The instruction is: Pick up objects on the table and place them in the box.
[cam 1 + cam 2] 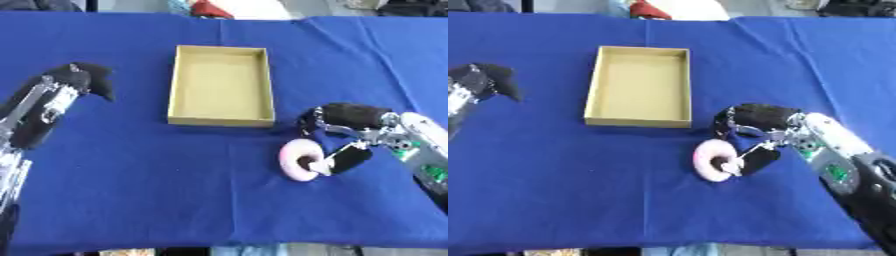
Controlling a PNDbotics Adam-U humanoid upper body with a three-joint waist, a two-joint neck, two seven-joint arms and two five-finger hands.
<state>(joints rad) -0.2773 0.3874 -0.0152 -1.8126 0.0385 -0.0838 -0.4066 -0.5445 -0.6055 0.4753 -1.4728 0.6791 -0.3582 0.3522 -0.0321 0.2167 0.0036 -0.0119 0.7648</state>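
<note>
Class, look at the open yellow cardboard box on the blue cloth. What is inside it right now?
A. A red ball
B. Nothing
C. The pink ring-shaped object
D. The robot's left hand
B: the open yellow cardboard box shows only its bare floor, while the pink ring-shaped object sits outside it, at the right hand.

Right hand [343,131] curled, pinching; left hand [80,79] hangs with fingers curled.

No text, label, brand, number or sign can be read anywhere in the two views. The open yellow cardboard box [220,85] has plain walls, the blue cloth on the table [175,175] is plain, and the pink ring-shaped object [712,160] carries no print.
</note>
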